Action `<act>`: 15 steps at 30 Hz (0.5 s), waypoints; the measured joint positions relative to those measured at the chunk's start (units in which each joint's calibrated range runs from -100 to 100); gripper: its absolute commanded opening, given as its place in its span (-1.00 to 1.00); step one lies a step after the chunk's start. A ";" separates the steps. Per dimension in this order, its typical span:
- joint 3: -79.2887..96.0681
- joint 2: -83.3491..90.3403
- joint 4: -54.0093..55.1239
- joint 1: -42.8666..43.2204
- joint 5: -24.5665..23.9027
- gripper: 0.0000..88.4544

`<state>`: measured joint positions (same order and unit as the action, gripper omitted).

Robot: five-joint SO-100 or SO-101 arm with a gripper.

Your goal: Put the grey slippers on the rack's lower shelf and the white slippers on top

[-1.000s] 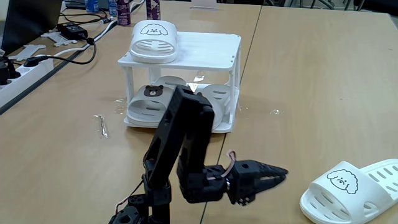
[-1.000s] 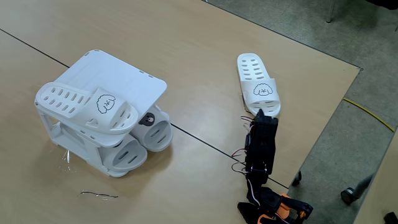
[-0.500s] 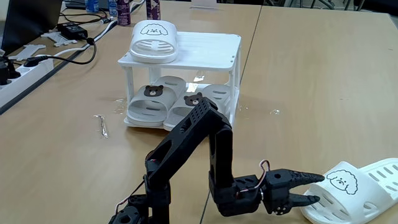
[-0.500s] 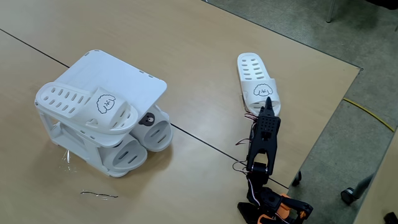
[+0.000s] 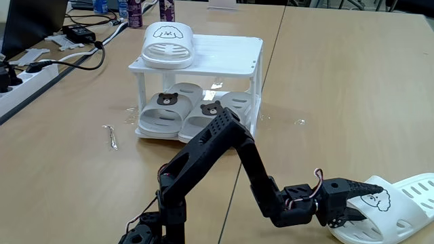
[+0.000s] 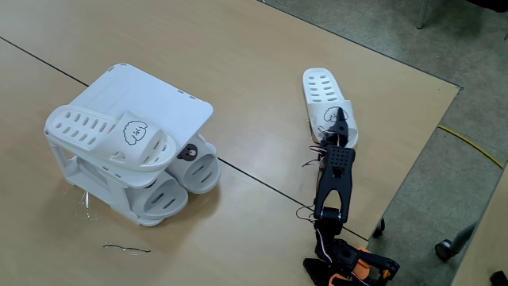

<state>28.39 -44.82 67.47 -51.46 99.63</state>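
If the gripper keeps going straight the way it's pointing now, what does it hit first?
Most likely the loose white slipper on the table. The gripper points at its strap end, one fingertip lying over the dog-face print in both fixed views. Whether it already touches is unclear; nothing else lies in that line.

The gripper [image 5: 361, 202] hides part of the white slipper's [image 5: 400, 207] strap.

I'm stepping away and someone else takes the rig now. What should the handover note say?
Gripper: open, fingers at the strap of the loose white slipper, not yet closed on it.
Rack: both grey slippers sit on the lower shelf; one white slipper lies on the top.
Done: grey pair, first white slipper.
Left: grasp the loose white slipper and place it on the top, beside its mate.
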 measured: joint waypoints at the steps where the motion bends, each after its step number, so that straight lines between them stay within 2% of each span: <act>1: -2.34 -1.24 -0.77 0.37 0.00 -0.38; 7: -14.29 -8.58 -2.66 1.27 0.00 -0.41; 9: -18.33 -10.23 -4.38 1.35 0.00 -0.58; 12: -24.53 -12.12 -8.67 1.20 0.00 -1.00; 15: -29.92 -12.95 -13.48 1.20 0.00 -0.98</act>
<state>-1.53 -57.77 53.99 -50.26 99.63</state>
